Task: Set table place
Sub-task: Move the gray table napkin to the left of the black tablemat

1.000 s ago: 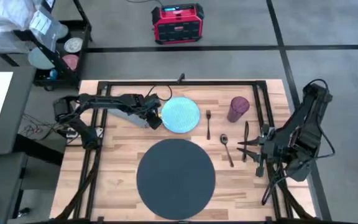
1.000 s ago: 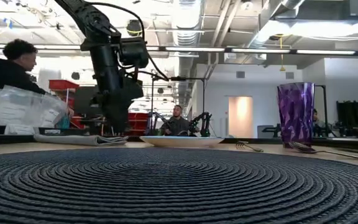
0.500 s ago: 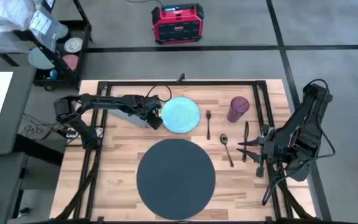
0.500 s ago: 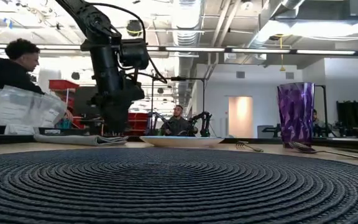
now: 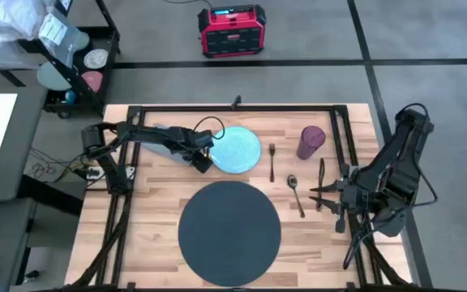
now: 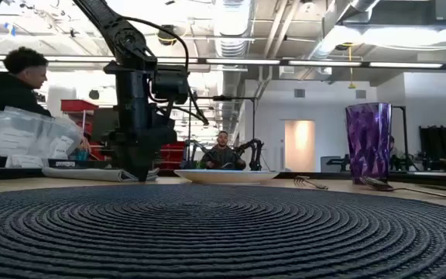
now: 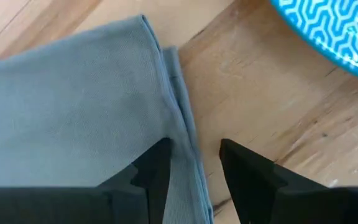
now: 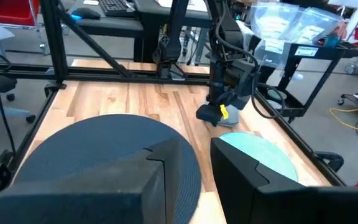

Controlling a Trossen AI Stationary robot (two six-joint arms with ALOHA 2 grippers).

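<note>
The left claw (image 5: 203,163) is down at the table (image 5: 152,203), its tip at the edge of the grey napkin (image 7: 73,118), which lies flat just left of the teal plate (image 5: 237,149). From its wrist camera the two dark fingers (image 7: 157,168) stand a little apart, straddling the napkin's folded hem; one finger rests over the cloth and the other over bare wood, and the claw has not closed on anything.

The plate sits behind the big dark round mat (image 5: 229,224), which fills the front middle of the table. To the plate's right lie the fork (image 5: 272,161) and the spoon (image 5: 296,194), with the purple cup (image 5: 310,141) upright behind them and the knife (image 5: 321,179) farther right.

The right claw (image 5: 318,195) waits near the table's right edge, just beside the knife, its fingers parted and holding nothing.

Beyond the table a person (image 6: 14,77) sits at the far left.
</note>
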